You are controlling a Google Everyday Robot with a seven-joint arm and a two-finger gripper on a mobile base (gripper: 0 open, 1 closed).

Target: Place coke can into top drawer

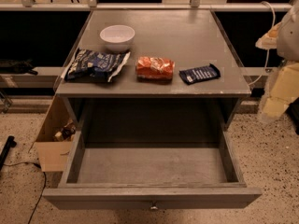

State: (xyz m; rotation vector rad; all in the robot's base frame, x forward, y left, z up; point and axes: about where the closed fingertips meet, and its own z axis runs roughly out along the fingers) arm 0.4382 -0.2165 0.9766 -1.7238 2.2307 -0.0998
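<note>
The coke can [155, 68], orange-red and shiny, lies on its side on the grey cabinet top [187, 36], near the front middle. The top drawer [152, 196] is pulled fully open below it. Its inside is empty, and a small round knob [153, 207] sits at the front centre. My gripper [274, 107] shows as a blurred pale yellow-white shape at the right edge of the view. It is to the right of the cabinet, higher than the top, well apart from the can, and it holds nothing that I can see.
A white bowl [117, 36] stands at the back left of the top. A dark blue crinkled chip bag [96, 65] lies left of the can, and a flat dark blue bar wrapper [199, 73] lies right of it. A cardboard box [53, 141] stands on the floor at the left.
</note>
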